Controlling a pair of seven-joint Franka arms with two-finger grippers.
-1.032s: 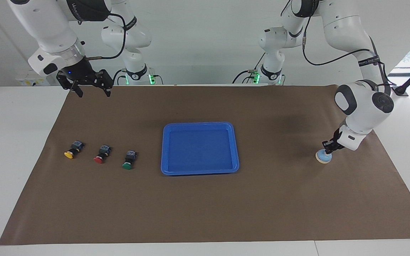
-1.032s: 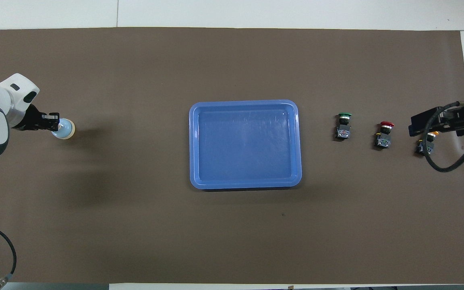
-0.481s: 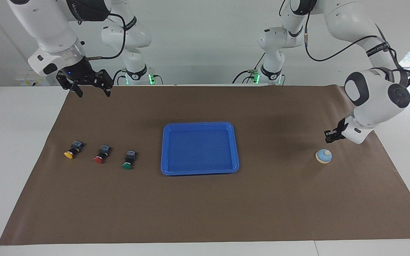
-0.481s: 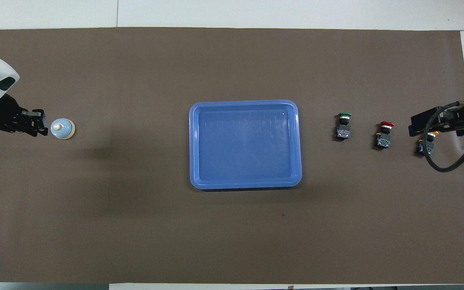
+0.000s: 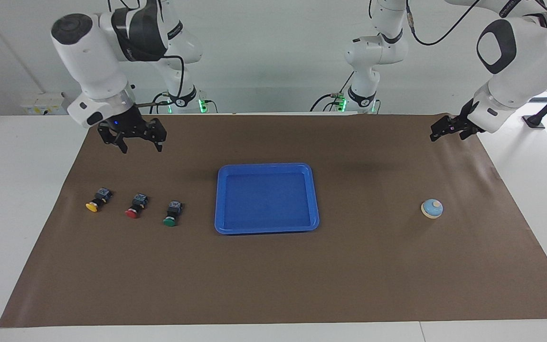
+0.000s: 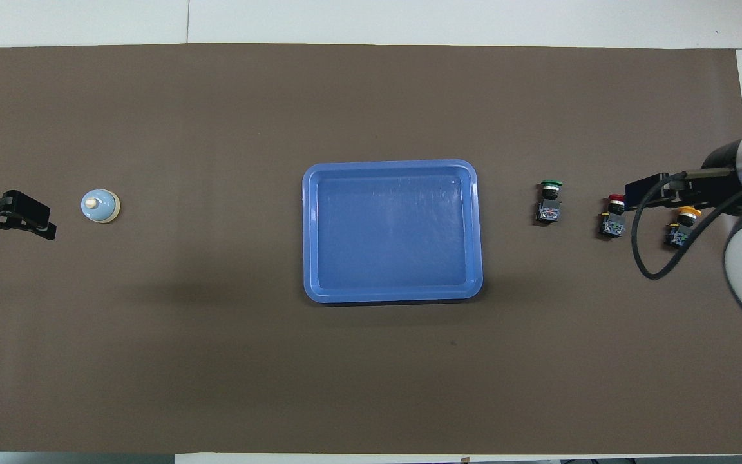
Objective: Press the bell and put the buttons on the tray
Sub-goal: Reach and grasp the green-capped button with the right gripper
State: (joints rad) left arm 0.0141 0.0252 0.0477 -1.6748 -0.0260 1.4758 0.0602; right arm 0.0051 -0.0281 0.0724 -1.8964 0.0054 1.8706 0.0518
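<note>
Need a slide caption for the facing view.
Bell alone, three buttons beside an empty tray, both arms raised.

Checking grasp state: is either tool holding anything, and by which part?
Nothing held. Left tool and right tool hang bare over the mat.

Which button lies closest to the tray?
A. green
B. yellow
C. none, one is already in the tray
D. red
A: the green button lies on the mat beside the tray, with the red button and the yellow button progressively farther along the row.
</note>
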